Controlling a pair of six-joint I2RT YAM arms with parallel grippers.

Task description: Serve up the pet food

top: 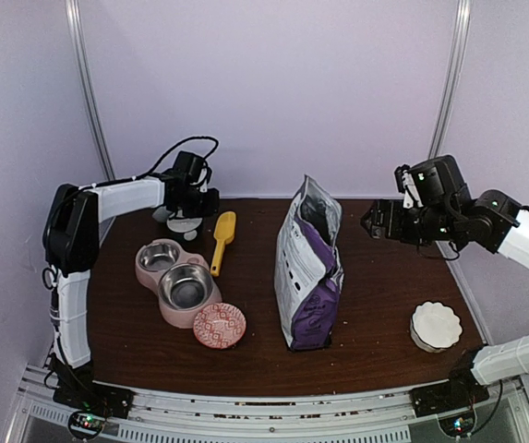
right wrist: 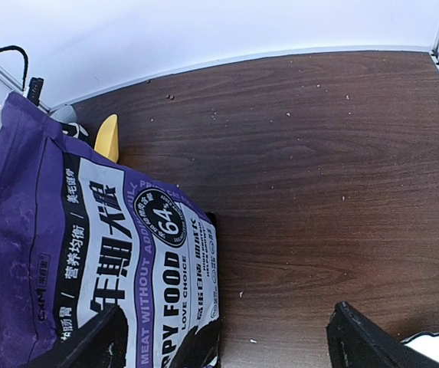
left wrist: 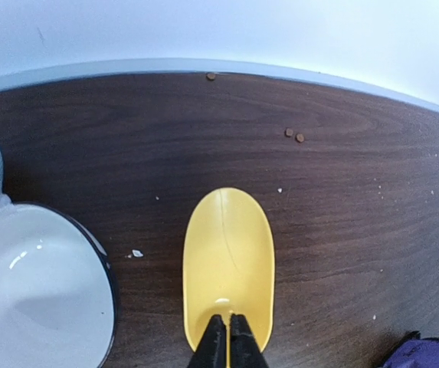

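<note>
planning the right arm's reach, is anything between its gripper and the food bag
Nothing visible. The open right gripper faces the upright food bag across a bare stretch of table. The white dish sits nearer the front edge, off that line.

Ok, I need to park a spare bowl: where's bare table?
Bare wood lies between the purple bag and the white scalloped dish, and behind that dish toward the back wall. The left is crowded: pink feeder, patterned dish, yellow scoop.
</note>
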